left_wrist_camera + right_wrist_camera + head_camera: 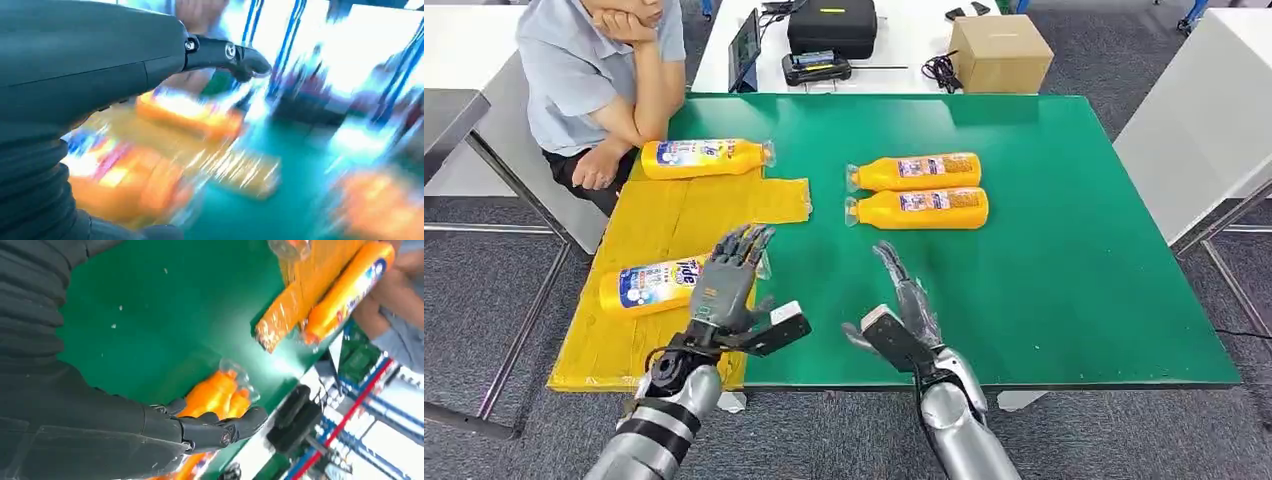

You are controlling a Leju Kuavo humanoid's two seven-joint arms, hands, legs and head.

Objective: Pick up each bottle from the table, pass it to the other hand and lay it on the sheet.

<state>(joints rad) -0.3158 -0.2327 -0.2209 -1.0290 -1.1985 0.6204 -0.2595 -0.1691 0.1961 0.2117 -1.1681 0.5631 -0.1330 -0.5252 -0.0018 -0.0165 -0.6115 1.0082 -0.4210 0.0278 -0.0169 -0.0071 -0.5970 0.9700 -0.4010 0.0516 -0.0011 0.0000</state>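
Two bottles (652, 284) (707, 158) lie on the yellow sheet (679, 215) at the table's (1074, 250) left edge; two more (914, 171) (917, 208) lie mid-table, open green baize around them. Left hand (729, 278) and right hand (904, 300) hover near the front edge, fingers spread, holding nothing. A seated person (594, 80) is at the far left. The left wrist view is blurred.

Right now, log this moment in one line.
left robot hand open | right robot hand open | two bottles on sheet | two on table

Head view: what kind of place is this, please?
Probably a robot test lab or office: a green-topped work table with orange plastic bottles, a white desk holding a brown cardboard box, and grey carpet.
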